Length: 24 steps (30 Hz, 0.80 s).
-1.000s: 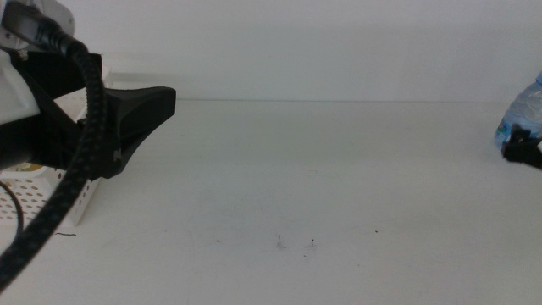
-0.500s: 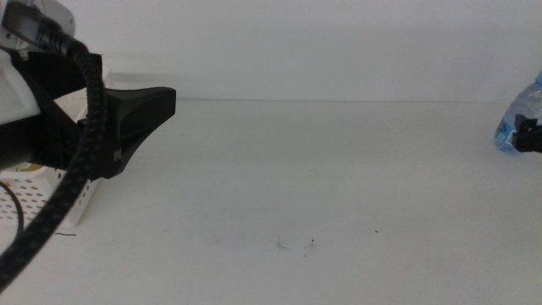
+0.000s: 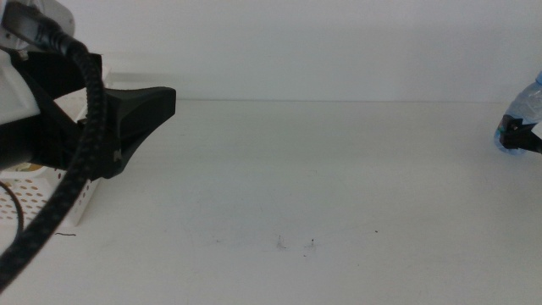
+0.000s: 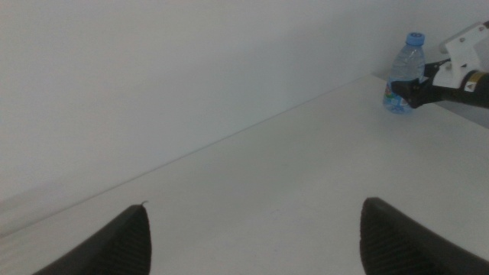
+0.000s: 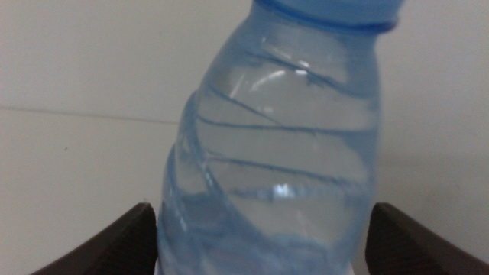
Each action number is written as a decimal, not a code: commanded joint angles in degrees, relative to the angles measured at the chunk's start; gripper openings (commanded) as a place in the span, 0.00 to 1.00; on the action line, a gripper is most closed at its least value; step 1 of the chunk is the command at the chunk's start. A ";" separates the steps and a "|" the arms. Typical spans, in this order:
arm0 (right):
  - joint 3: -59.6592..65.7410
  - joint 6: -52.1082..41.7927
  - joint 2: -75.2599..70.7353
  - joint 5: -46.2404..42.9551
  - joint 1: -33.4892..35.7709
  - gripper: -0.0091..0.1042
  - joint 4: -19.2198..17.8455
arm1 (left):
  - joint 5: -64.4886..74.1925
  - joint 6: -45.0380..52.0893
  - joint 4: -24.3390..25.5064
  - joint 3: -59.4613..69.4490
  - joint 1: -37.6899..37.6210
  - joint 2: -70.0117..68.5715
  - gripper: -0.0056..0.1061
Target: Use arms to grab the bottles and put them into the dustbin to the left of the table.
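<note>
Grasping the water bottle point(image 5: 275, 145) is the step we judge to be in hand. Our right gripper point(image 3: 521, 135) sits at the far right edge of the middle view, and in the right wrist view its fingers point(image 5: 114, 244) stand apart, one on each side of the bottle's lower body, with narrow gaps that we cannot be sure are closed. From the left wrist view the bottle stands upright in the upper right of the frame, blue cap on, near the back edge of the worktop point(image 3: 322, 169). Next we would need to close the fingers squarely on the ribbed body, which looks thin and may dent or slip, then lift and carry it across to the dustbin point(image 3: 38, 199) at the lower left of the middle view. Our left gripper point(image 3: 140, 114) hangs over that basket with its fingers point(image 4: 114, 244) wide apart and holding nothing; together with its thick braided cable point(image 3: 80, 135), it could crowd the drop.
</note>
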 commanded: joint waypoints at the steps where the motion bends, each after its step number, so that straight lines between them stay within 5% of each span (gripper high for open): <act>1: -2.66 0.06 1.93 -0.57 -0.50 0.90 -0.27 | -0.56 -0.16 -0.39 -0.30 -0.09 -0.10 0.89; 8: -10.67 0.49 8.35 -0.20 -0.50 0.82 -0.98 | -0.56 -0.28 -0.39 -0.30 -0.09 -0.10 0.89; 11: -11.27 0.49 9.36 -0.44 -0.50 0.52 -0.98 | -0.56 -0.28 -0.39 -0.30 -0.09 -0.10 0.89; 13: -11.27 1.32 9.23 -0.44 -0.50 0.12 -2.22 | -0.56 -0.28 -0.39 -0.30 -0.09 -0.10 0.89; 14: -11.03 3.30 8.70 -0.44 -0.50 0.07 -3.62 | -0.56 -0.28 -0.39 -0.30 -0.09 -0.10 0.89; 18: -8.44 14.31 3.86 -1.66 1.21 0.09 -20.96 | -0.56 0.00 -0.39 -0.30 -0.09 -0.10 0.89; 20: -6.12 21.20 0.42 -3.74 3.36 0.07 -26.85 | -0.56 0.00 -0.39 -0.30 -0.09 -0.10 0.89; 24: 0.43 23.70 -5.45 -8.56 10.27 0.06 -28.62 | -0.56 0.00 -0.39 -0.30 -0.09 -0.10 0.89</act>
